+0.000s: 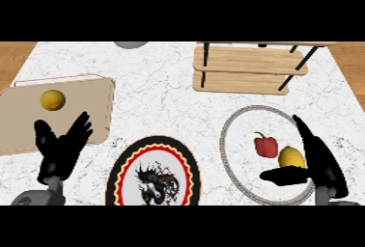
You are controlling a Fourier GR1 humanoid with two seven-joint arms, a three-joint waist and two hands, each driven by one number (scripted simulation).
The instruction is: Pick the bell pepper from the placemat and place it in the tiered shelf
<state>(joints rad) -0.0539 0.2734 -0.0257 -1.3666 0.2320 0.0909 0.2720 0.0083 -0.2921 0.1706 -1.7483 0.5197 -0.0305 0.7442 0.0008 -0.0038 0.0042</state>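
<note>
The red bell pepper (266, 145) is still parked on the round placemat (235, 126) near the tabletop's right edge, touching a lemon (291, 157). The right hand (314, 159) is held open beside it, nothing grasped yet, probably lined up for the pick. The left hand (61, 144) is rested open; the shelf (249, 67) is waiting at the far edge.

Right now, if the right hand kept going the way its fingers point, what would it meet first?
The right hand points up-view, past the lemon and pepper on its left. Next in line looks like the placemat rim, then the right end of the shelf; height unclear.
</note>
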